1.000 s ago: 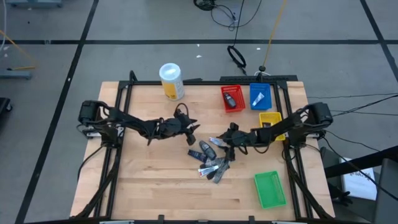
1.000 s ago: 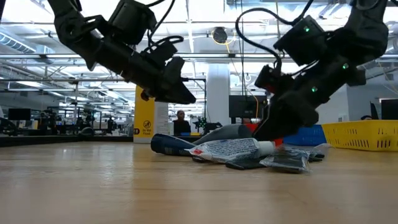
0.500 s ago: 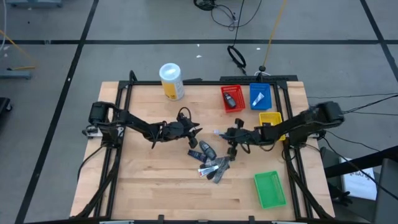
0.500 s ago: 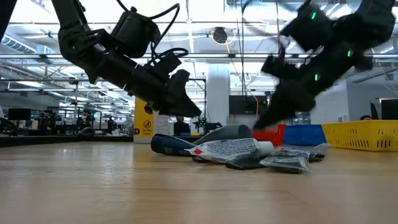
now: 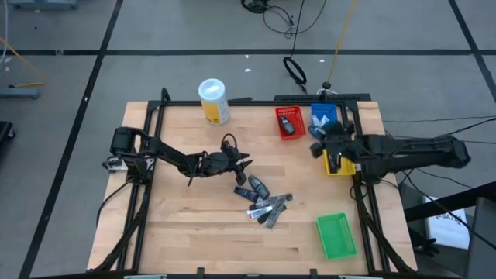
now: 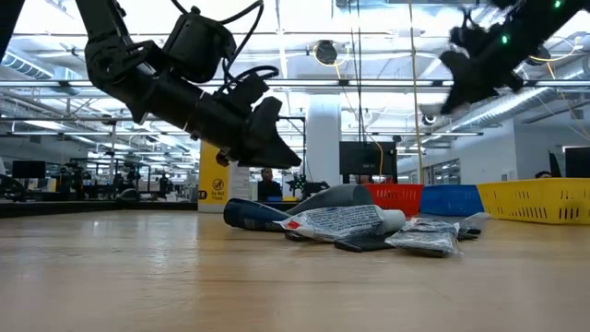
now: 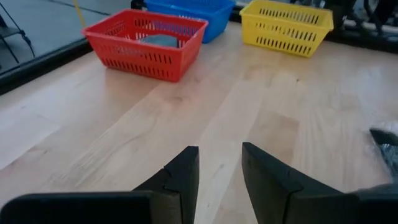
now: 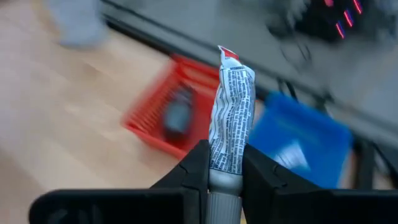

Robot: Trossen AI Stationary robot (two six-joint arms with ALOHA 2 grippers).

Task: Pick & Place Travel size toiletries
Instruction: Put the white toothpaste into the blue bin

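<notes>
Over bins at table's far right: right gripper (image 8: 221, 163) clamps white tube (image 8: 229, 112) upright, likely for binning. Left gripper (image 7: 219, 171) parted, empty, above pile (image 5: 263, 203).

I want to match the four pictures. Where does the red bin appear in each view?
High view: red bin at the table's far edge, left of the blue bin.
Low view: a red strip behind the pile.
Left wrist view: upper left.
Right wrist view: blurred, centre-left.
Shared landmark: the blue bin beside it.
</notes>
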